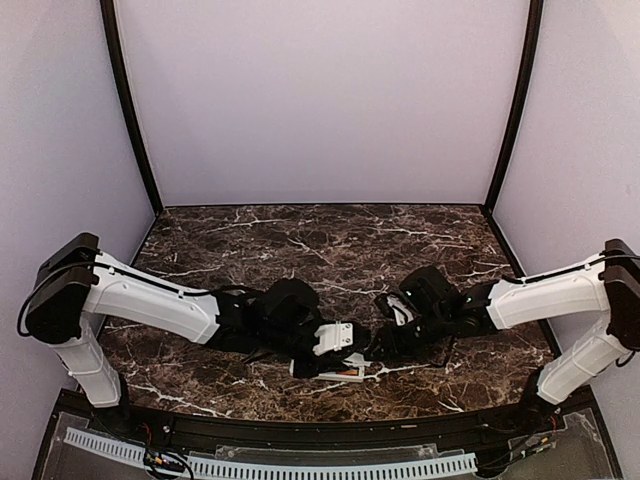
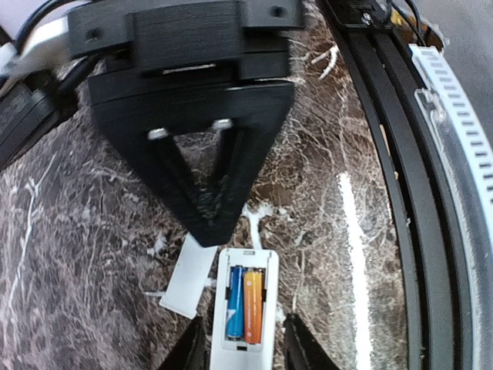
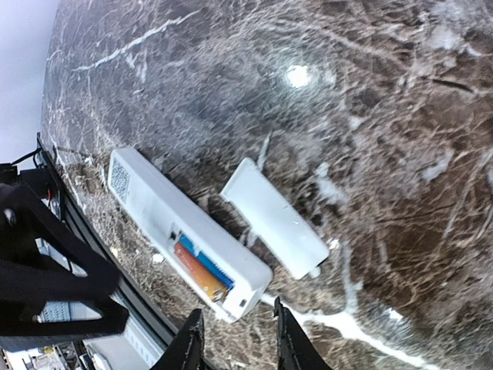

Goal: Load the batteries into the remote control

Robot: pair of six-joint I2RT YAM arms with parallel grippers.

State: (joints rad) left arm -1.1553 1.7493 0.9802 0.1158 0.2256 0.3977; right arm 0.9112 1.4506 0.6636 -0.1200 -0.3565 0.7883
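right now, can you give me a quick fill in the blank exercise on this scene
1. The remote lies with its ___ facing up.
2. It holds ___ batteries.
3. Its white cover is ___, lying on the table beside the remote.
4. The left gripper and right gripper are both ___, gripping nothing.

Missing words: back; two; off; open

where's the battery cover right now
In the right wrist view, the battery cover lies flat on the table, just right of the remote control.
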